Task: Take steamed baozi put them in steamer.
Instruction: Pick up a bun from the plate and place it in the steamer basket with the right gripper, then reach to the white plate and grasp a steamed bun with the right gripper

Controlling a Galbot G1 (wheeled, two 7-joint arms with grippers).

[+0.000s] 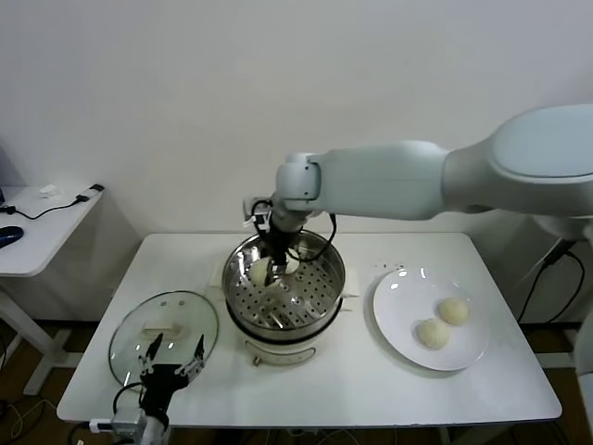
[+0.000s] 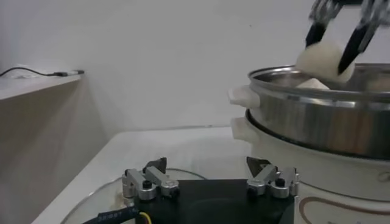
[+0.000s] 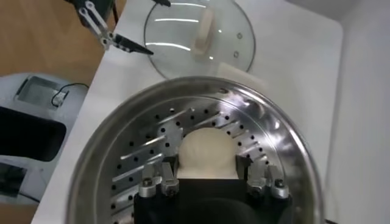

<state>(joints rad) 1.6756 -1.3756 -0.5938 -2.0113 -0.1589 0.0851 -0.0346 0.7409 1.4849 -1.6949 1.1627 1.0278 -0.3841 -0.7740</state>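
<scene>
Baozi (image 1: 258, 271), four, smooth cream-white rounds. One sits between the right claw (image 1: 270, 270) fingers, gripped at its sides, over the perforated tray of the steamer (image 1: 326, 295), toward the rim on the robot's left and far side. Right wrist view shows this bun (image 3: 206, 153) pinched between both fingers, tray holes all around it. Left wrist view shows the same bun (image 2: 323, 59) held just above the steamer rim (image 2: 317, 103) by dark fingertips (image 2: 314, 33), with a second bun (image 2: 312, 83) peeking over the rim directly below it. Two more buns (image 1: 443, 321) lie on a white plate (image 1: 397, 320), well off to the right of the claw, touching or nearly touching each other.

Steamer: shiny steel pot, cream base, side handles, mid-table.

Right arm reaches in from the robot's right across the table, wrist bent down, claw pointing into the pot, fingers wide around the bun.

Left claw (image 1: 172, 354) hangs low at the near left table edge, fingers spread wide, holding nothing, over the near rim of a glass lid (image 1: 190, 311) lying flat on the table. Lid is near-left of the right claw, beside the steamer. Left arm idle.
</scene>
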